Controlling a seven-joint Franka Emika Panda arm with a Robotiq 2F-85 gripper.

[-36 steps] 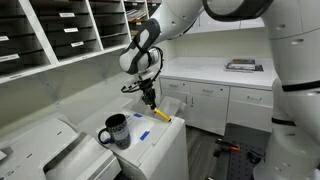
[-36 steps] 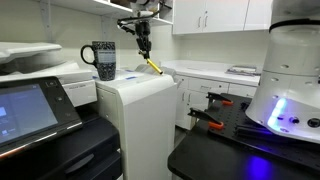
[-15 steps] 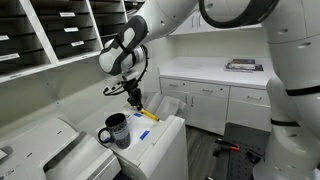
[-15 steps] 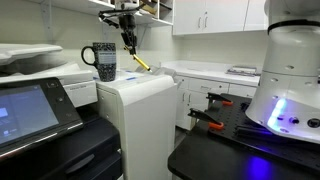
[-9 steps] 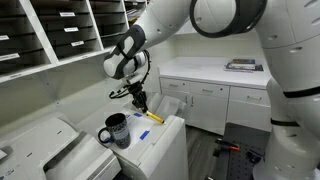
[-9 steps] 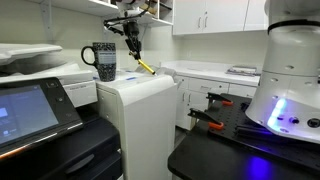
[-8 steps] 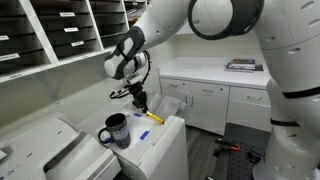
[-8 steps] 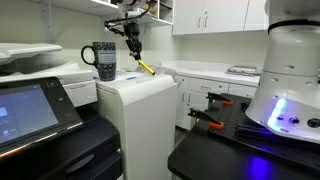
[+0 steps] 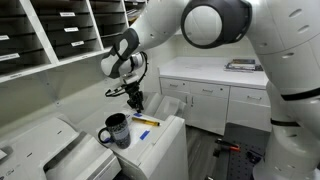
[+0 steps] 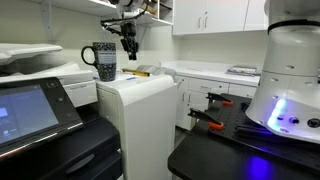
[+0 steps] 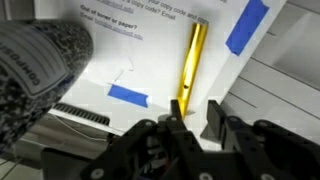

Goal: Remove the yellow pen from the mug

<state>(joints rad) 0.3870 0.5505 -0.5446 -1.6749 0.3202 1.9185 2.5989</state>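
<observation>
The yellow pen [image 11: 192, 62] lies flat on the white paper-covered top of a cabinet, outside the mug; it also shows in an exterior view [image 9: 147, 121]. The dark mug [image 9: 116, 130] stands upright near the cabinet's edge and shows in the other exterior view [image 10: 104, 59] and at the left of the wrist view [image 11: 40, 62]. My gripper [image 9: 135, 103] hovers just above the pen, beside the mug, in both exterior views [image 10: 129, 47]. In the wrist view its fingers [image 11: 195, 115] are apart with nothing between them; the pen's near end lies by one fingertip.
Strips of blue tape [image 11: 128, 95] [image 11: 247, 25] hold the paper on the white cabinet top [image 9: 160, 135]. A printer [image 10: 40, 62] stands beside the cabinet. Wall shelves [image 9: 60, 30] are behind. A counter with white cupboards [image 9: 215, 85] runs along the back.
The pen hung tilted from my shut gripper above the cabinet top before; now it lies flat on the top and my gripper has let go of it.
</observation>
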